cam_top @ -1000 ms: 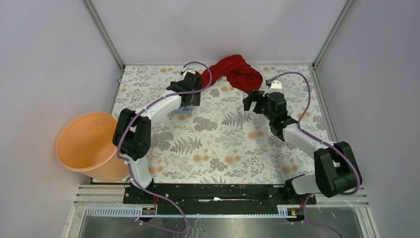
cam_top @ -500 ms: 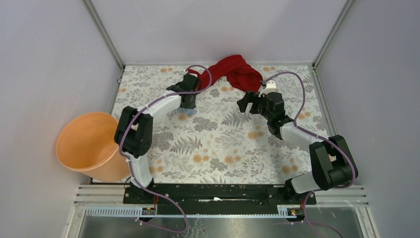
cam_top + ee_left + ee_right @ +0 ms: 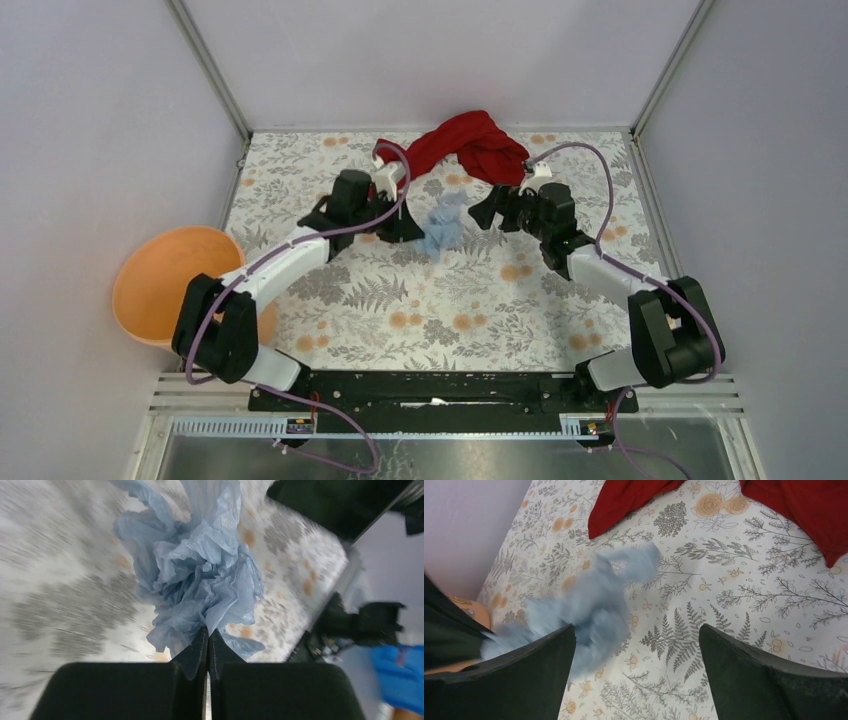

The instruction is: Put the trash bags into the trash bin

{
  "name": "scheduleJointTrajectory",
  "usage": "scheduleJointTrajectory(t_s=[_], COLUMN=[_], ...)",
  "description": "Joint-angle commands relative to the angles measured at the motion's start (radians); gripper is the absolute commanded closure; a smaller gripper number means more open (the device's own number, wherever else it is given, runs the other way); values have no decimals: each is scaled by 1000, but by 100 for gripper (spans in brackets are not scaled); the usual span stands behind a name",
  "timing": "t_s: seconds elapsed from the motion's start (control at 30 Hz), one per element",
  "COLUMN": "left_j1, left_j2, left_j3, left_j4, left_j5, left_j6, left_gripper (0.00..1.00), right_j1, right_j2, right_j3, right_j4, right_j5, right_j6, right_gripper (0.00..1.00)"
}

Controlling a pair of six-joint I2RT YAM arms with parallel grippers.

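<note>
A crumpled pale blue trash bag (image 3: pixel 443 226) hangs over the middle of the floral table, and my left gripper (image 3: pixel 413 227) is shut on its near edge. In the left wrist view the black fingertips (image 3: pixel 207 633) pinch the film, and the bag (image 3: pixel 200 570) bunches out beyond them. My right gripper (image 3: pixel 492 211) stands open just right of the bag, apart from it. The right wrist view shows the bag (image 3: pixel 594 605) blurred past the left finger, with nothing between the fingers of that gripper (image 3: pixel 636 635). The orange trash bin (image 3: pixel 165 285) sits at the table's left edge.
A red cloth (image 3: pixel 472 146) lies bunched at the back of the table, just behind both grippers; it also fills the top of the right wrist view as red cloth (image 3: pixel 804 510). Grey walls enclose the floral table (image 3: pixel 440 310) on three sides.
My left gripper has shut on the trash bag and carried it right, off the table. The left arm's elbow swung left and nearer. The right gripper moved slightly left, still open.
</note>
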Motion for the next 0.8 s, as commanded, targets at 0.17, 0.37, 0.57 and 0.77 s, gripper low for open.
scheduleJointTrajectory(t_s=[0.17, 0.37, 0.57, 0.77], left_j1=[-56, -169, -314, -420], left_j2=[93, 13, -39, -74], left_j3=[-360, -311, -282, -262], left_j4=[785, 339, 178, 108], left_j5=[328, 50, -159, -264], left_j6=[-465, -173, -73, -14], left_gripper=[100, 96, 93, 58], right_j1=[-1, -1, -1, -15], right_j2=[-214, -276, -259, -202], right_j3=[93, 32, 46, 63], right_j4=[-311, -441, -616, -690], right_j5=[75, 7, -48, -109], right_j6=[16, 19, 40, 61], right_gripper=[0, 0, 0, 0])
